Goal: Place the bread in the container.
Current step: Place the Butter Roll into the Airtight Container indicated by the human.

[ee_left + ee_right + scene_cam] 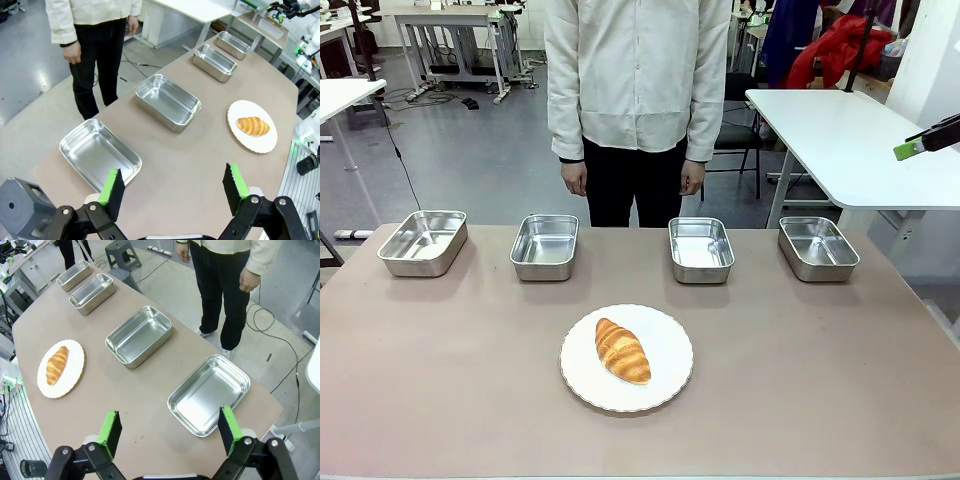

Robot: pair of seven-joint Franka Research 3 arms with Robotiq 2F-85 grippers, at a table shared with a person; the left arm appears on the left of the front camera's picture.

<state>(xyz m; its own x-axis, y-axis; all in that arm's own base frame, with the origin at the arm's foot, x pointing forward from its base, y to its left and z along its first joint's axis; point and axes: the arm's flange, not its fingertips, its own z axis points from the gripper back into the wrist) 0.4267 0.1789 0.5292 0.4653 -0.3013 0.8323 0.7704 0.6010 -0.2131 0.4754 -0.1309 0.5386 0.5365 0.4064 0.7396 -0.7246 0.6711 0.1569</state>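
The bread [622, 350], a golden-brown croissant, lies on a round white plate [665, 350] at the table's front middle. Several shiny steel containers stand empty in a row behind it, from the far left one [423, 242] to the far right one [818, 248]. My left gripper [173, 190] hangs open and empty above the table's left end, over the nearest container [97, 155], with the bread [252, 126] far off. My right gripper [170, 430] is open and empty above the right end, near a container [209, 394]. The right gripper [912, 148] pokes in high at the right edge.
A person in a white jacket stands at the far side, hands [575, 178] hanging down, off the table. White tables [840, 140] stand behind to the right. The brown tabletop [800, 380] is bare around the plate.
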